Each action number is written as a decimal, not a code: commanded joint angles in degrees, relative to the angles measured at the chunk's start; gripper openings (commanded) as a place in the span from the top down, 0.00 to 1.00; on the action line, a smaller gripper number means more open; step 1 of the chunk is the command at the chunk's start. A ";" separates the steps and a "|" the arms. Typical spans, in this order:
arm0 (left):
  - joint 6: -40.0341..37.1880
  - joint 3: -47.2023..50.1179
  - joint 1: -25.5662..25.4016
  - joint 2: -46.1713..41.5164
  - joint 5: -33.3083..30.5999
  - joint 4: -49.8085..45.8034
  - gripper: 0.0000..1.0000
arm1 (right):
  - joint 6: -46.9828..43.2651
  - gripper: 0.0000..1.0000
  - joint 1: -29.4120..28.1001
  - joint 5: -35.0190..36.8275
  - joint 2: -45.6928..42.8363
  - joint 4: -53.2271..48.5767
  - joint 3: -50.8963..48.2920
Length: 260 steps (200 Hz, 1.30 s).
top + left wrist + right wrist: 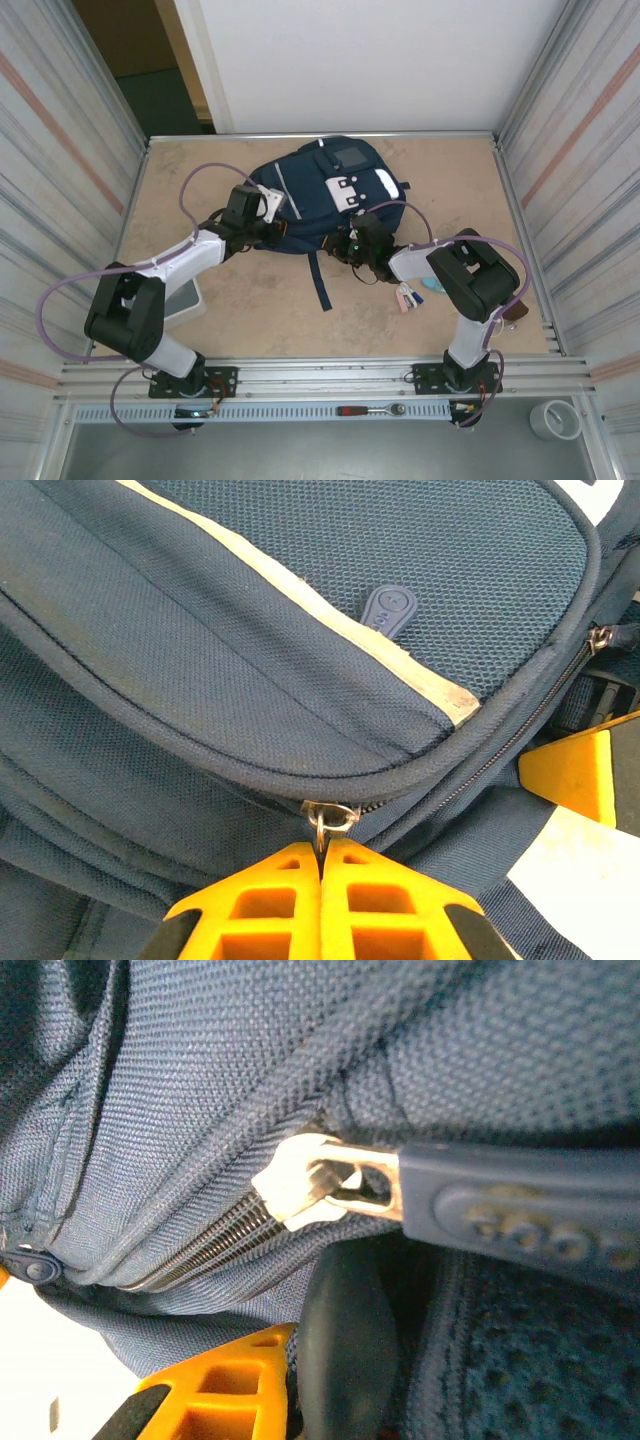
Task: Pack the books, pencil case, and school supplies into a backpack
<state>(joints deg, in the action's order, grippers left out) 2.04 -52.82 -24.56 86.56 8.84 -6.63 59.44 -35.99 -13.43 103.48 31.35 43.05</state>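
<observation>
The tabletop (450, 180) carried the backpack (320, 195), which lay flat near its far middle with its white patches facing up and a dark strap (322, 285) trailing toward me. My left pincer (272, 228) reached in at the backpack's left side. Seen from its wrist, its yellow fingers (270, 900) were pressed fully together, pinching the small metal zipper ring (330, 815) that hung below the seam under the white stripe (330, 620). My right pincer (358, 248) sat against the backpack's near right edge. From its wrist I saw one yellow finger (225, 1385) and a black pad (340, 1350) tight against the navy fabric, but I could not tell whether it had closed on anything. The school supplies (410, 295) lay loose on the tabletop just beside my right arm. Above that finger lay a navy rubber pull tab (520, 1210), hooked to a pale metal slider (300, 1190) on the zipper teeth.
</observation>
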 commanded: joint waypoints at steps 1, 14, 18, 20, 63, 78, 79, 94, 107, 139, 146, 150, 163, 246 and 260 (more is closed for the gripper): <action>-1.52 -1.41 0.51 -0.39 -5.56 -1.62 1.00 | -3.32 1.00 0.87 4.06 -1.28 -4.78 -0.01; -1.58 -1.41 0.56 -0.57 -8.55 -2.08 1.00 | -4.81 1.00 1.14 4.83 -2.31 -6.77 -0.06; -1.60 -1.41 0.56 -0.61 -9.70 -2.27 1.00 | -5.26 1.00 1.24 5.10 -2.79 -7.27 -0.06; -1.60 -1.48 0.56 -0.63 -10.29 -2.47 1.00 | -5.53 1.00 1.26 5.20 -2.97 -7.58 -0.07; -2.65 -1.84 0.56 -0.49 -19.56 -5.50 1.00 | -12.06 1.00 3.13 7.52 -7.56 -15.91 0.20; -2.81 -1.85 0.56 -0.93 -19.98 -6.81 1.00 | -15.22 1.00 4.57 8.07 -9.31 -20.05 0.84; -2.78 -1.81 0.56 -0.95 -19.99 -6.90 1.00 | -15.49 1.00 4.68 8.07 -9.46 -20.34 0.91; -2.54 -1.38 0.34 -1.84 -19.29 -7.72 1.00 | -18.55 1.00 6.60 7.86 -10.85 -24.63 2.17; -2.07 -0.68 -0.08 -2.84 -17.85 -7.79 1.00 | -20.60 1.00 8.04 6.75 -11.56 -27.01 3.12; 0.30 1.91 -1.78 -6.67 -5.20 -2.71 1.00 | -22.11 1.00 8.48 3.33 -12.74 -26.65 3.29; 0.81 2.30 -2.87 -7.23 -2.39 -1.21 0.93 | -21.92 1.00 8.40 2.92 -12.77 -26.23 3.27; 1.35 2.39 -3.55 -7.43 -1.49 -0.32 0.89 | -21.83 1.00 8.31 2.80 -12.78 -26.10 3.27; 2.38 2.15 -5.94 -7.27 0.29 1.81 0.79 | -21.82 1.00 8.13 2.88 -12.61 -25.83 3.43; 7.08 -1.70 -7.87 1.71 4.94 3.93 0.61 | -22.17 1.00 8.30 2.88 -13.62 -26.26 3.45; 7.53 -1.84 -7.87 2.68 5.61 4.59 0.61 | -22.17 1.00 8.36 2.80 -13.60 -26.26 3.52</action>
<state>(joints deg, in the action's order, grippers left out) 7.84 -53.56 -32.60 88.14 11.05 -4.25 39.46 -27.44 -10.28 92.40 5.80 44.91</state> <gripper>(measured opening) 0.394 0.118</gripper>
